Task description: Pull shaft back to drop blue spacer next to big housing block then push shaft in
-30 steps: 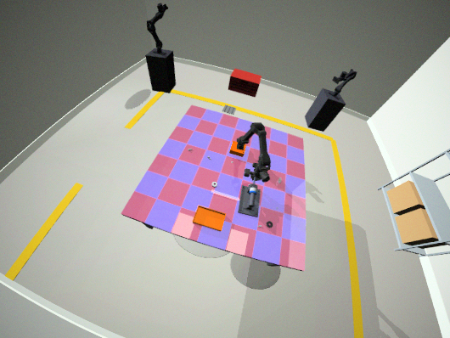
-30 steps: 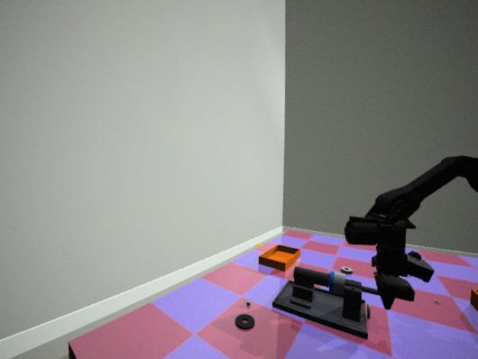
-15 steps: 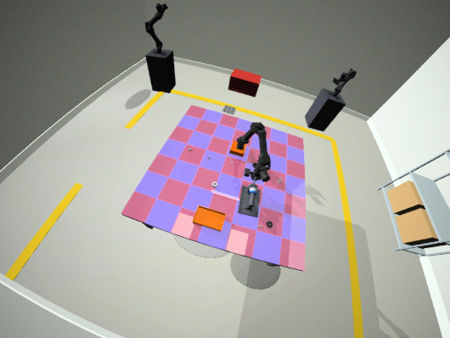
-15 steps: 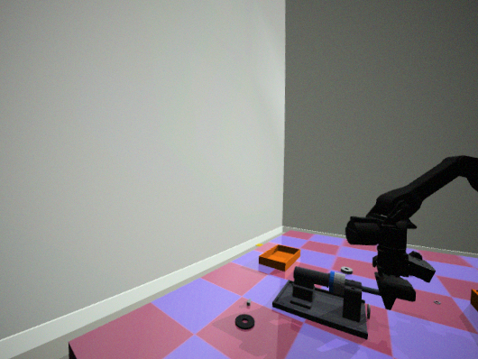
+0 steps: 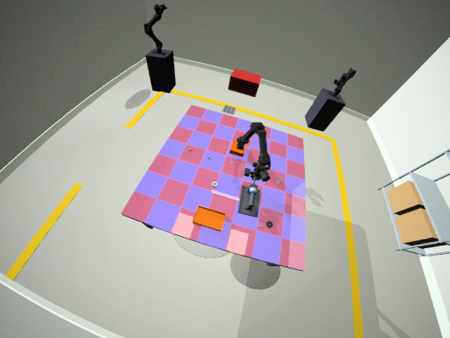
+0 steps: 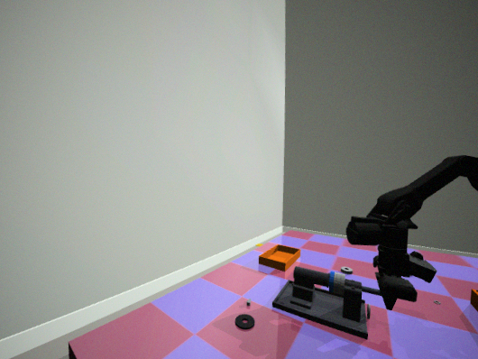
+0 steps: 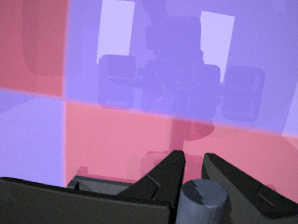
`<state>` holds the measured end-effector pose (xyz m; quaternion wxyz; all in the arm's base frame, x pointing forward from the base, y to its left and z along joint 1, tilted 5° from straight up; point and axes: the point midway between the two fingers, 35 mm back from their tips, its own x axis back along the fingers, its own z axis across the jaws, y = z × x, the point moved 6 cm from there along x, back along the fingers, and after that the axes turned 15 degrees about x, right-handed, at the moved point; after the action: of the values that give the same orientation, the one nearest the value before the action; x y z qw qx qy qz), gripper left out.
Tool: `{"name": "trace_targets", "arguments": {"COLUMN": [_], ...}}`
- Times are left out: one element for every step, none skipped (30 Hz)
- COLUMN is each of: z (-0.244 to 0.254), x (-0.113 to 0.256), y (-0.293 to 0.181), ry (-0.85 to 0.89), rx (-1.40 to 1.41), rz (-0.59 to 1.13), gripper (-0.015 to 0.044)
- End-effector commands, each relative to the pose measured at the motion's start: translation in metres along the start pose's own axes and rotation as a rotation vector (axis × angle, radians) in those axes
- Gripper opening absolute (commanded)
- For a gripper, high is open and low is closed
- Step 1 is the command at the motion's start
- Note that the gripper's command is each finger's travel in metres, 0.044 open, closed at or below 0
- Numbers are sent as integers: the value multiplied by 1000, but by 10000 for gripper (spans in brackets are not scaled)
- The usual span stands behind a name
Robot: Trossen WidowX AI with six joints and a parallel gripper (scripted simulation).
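Note:
The dark housing block [image 6: 311, 276] [image 5: 251, 202] stands on a dark base plate [image 6: 281, 304] [image 5: 254, 213]. The blue spacer [image 6: 332, 279] [image 5: 252, 192] is up against the housing block, in line with the shaft. Pale grey spacers [image 6: 338, 283] sit beside it, between it and the smaller upright support [image 6: 352, 304]. The thin grey shaft [image 6: 371, 290] [image 7: 201, 212] runs out of the support to my gripper [image 6: 390, 299] [image 7: 192, 161]. The gripper is shut on the shaft, whose round end shows between the fingers in the wrist view. The shaft's tip inside the housing is hidden.
An orange tray [image 5: 209, 218] [image 6: 280, 258] lies beyond the base plate. A pale ring [image 5: 214, 183] [image 6: 346, 270] and a black ring [image 5: 271, 224] [image 6: 243, 323] lie on the table, with small metal parts. An orange box [image 5: 237, 151] stands near the arm's base.

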<state>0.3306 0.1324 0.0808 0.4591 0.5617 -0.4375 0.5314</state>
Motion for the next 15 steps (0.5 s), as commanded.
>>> {"name": "trace_targets", "arguments": {"z": [0,0,0,0,-1,-1,-1,-1,-1,-1,-1,-1,-1,-1,-1], "x": [0,0,0,0,0,0,0,0,0,0,0,0,0,0,0], "y": [1,1,1,2,2,2,2,2,2,2,2,3,3,3,3], "ry": [-2,-2,-2,-2,-2,-2,-3,-3,-3,-3,-3,-3,-3,-3,-3], "rx": [-3,-3,-3,-3,-3,-3,-3,-3,-3,-3,-3,-3,-3,-3,-3], "rz": [-3,-3,-3,-3,-3,-3,-3,-3,-3,-3,-3,-3,-3,-3,-3], "gripper": [0,0,0,0,0,0,0,0,0,0,0,0,0,0,0]}}
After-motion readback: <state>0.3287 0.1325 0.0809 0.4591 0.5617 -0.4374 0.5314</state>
